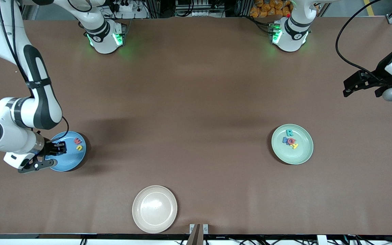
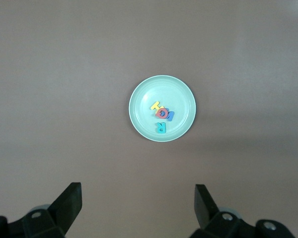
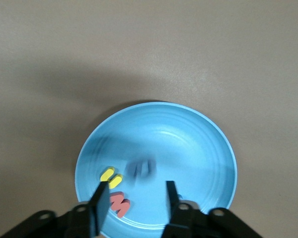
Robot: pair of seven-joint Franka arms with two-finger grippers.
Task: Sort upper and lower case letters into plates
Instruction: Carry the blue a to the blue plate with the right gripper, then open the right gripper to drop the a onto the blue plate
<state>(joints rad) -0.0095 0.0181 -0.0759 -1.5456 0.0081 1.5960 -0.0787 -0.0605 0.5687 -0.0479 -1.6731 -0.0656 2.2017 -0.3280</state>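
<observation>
I had the right gripper (image 3: 134, 201) over the light blue plate (image 1: 75, 160), fingers parted around nothing, a blurred blue letter (image 3: 141, 167) beneath them beside the yellow letter (image 3: 111, 176) and red letter (image 3: 119, 204), while the left gripper (image 2: 137, 201) waited wide open above the table.

The right arm bends low at the frame's left edge, its black two-finger right claw (image 1: 59, 148) parted, pointing downward. The waiting left arm sits at the right edge, its left claw (image 1: 352, 85) spread wide.
</observation>
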